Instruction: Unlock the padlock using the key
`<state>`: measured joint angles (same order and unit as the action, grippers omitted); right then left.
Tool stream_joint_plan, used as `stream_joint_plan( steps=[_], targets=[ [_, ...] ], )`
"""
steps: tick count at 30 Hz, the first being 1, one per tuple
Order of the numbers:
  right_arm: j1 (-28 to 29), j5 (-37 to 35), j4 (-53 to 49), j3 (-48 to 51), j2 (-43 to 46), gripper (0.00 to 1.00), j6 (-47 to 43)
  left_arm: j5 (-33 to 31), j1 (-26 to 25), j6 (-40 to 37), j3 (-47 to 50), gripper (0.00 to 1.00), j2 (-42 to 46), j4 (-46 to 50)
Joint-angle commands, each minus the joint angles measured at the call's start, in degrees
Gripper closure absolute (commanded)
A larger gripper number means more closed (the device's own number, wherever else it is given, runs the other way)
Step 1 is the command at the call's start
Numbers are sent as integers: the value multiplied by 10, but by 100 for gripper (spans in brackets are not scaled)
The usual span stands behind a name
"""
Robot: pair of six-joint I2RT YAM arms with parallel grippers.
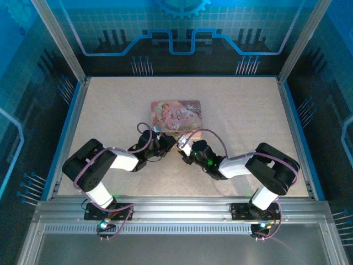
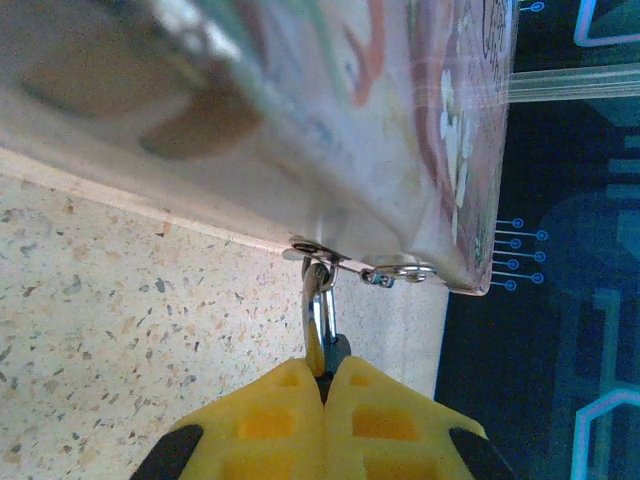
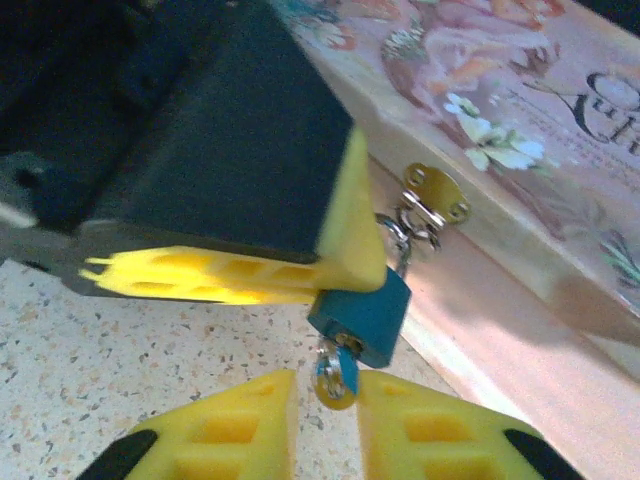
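Right wrist: right gripper (image 3: 326, 395) apart, key (image 3: 336, 378) between, stuck in blue padlock (image 3: 362, 315); left gripper (image 2: 325, 366) clamps it at pink box (image 3: 520, 130) edge.

The padlock (image 3: 362, 318) is dark blue-green, and its loop (image 2: 318, 305) is shiny silver. The key (image 3: 336, 382) looks blue and yellowish. The box (image 3: 520, 110) is pink, with white flowers and curly writing on its lid and a gold clasp (image 3: 437, 193). The left fingers (image 2: 280, 420) and the right fingers (image 3: 235, 430) are bright yellow. The worktop (image 2: 120, 330) is pale cream with tiny dark speckles.
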<state>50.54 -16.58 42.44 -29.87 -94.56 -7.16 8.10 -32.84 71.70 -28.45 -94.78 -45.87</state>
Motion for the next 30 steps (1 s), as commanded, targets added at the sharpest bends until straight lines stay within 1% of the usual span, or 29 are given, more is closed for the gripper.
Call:
stream_joint_plan(
  steps=[1,3,10,14,22,27,30],
  targets=[
    [21,-43,72,15,-19,70,-48,34,-4,3,-7,96,14,-2],
    [30,-68,88,20,-26,64,-59,35,-1,4,-5,96,18,0],
    [37,-106,122,46,-31,64,-78,35,3,0,-3,96,28,9],
    [38,-100,122,52,-20,64,-91,37,4,1,-4,96,25,8],
    [51,-92,156,59,-21,65,-131,37,3,1,-4,96,24,6],
    [53,-97,145,47,-21,65,-144,37,4,2,-3,96,23,4],
    [53,-101,143,42,-23,67,-145,37,3,3,-1,96,23,1]
  ],
)
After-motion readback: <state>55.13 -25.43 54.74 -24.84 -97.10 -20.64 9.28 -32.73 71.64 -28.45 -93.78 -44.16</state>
